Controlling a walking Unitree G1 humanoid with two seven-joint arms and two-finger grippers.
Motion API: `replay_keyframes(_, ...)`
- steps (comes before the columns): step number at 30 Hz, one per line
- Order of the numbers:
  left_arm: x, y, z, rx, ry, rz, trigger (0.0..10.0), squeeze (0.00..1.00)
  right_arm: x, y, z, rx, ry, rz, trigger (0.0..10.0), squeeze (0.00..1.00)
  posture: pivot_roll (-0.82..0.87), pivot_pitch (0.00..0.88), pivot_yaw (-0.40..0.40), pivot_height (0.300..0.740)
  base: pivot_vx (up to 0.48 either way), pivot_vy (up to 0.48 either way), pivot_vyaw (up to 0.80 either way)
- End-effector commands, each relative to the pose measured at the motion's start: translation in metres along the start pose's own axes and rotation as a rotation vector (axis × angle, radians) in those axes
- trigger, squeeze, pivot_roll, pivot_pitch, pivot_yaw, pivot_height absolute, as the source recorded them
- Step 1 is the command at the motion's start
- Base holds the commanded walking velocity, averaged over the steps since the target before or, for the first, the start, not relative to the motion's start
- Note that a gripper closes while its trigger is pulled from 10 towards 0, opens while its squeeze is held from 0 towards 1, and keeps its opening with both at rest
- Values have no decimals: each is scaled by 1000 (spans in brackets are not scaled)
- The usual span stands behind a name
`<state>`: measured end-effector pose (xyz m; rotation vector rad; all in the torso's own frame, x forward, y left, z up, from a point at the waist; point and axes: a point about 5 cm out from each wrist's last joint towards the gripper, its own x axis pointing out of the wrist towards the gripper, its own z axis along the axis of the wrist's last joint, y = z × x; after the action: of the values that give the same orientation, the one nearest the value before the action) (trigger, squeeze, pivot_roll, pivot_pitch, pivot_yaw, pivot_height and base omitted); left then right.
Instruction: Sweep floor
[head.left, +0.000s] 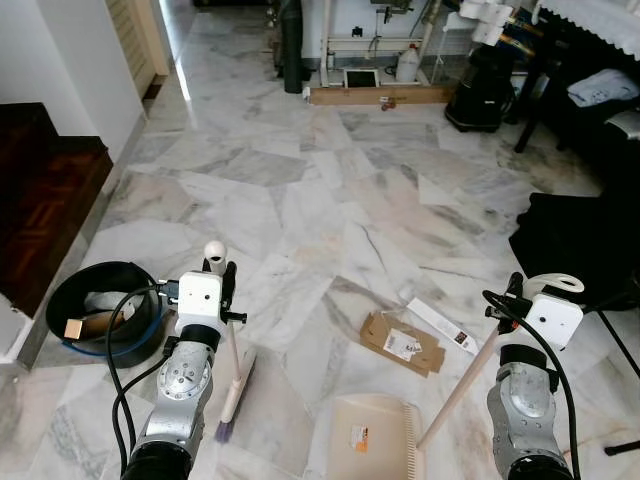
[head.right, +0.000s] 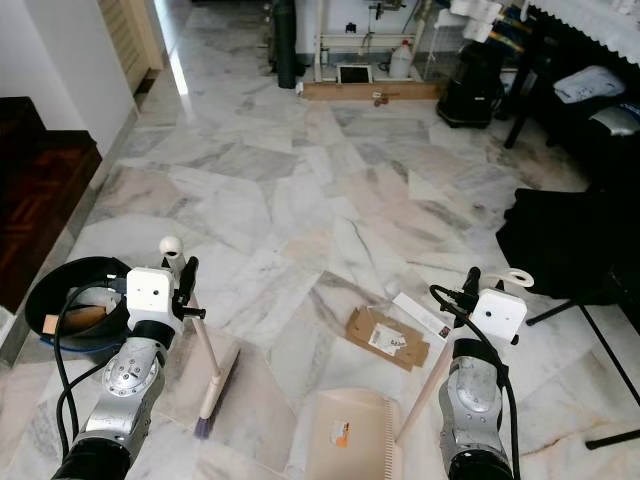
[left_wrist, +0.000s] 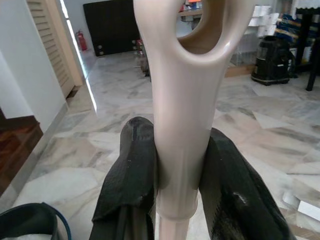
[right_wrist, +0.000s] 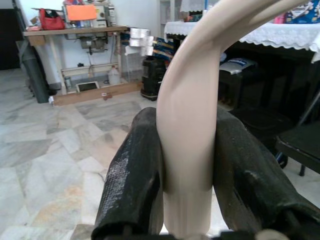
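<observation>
Left eye view: cardboard piece bears white label, text unreadable.

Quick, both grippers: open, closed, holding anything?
Left gripper: closed on the broom handle.
Right gripper: closed on the dustpan handle.

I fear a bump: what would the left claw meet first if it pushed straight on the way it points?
Likely nothing near: past the broom handle clamped in the left claw, open marble floor runs toward a distant dark cabinet. Depth is unclear.
</observation>
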<state>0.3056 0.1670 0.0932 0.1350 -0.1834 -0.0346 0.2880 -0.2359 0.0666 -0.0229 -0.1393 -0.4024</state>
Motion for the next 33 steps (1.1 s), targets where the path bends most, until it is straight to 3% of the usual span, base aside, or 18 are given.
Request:
replay_keyframes(1,5,5,10,10,-42,13,10000,0,4,1,5,4,-17,3,10000,0,-18,91,1,740,0,0,-800)
replay_keyframes(7,6,6,9,17,-36,21,10000,0,4,1,5,3,-17,4,10000,0,-17,95,0,740,264,0,-800)
replay_keyframes(33,7,6,11,9,-42,16,10000,0,4,2,5,-1,-20,7,10000,0,-17,101,2,740,0,0,-796)
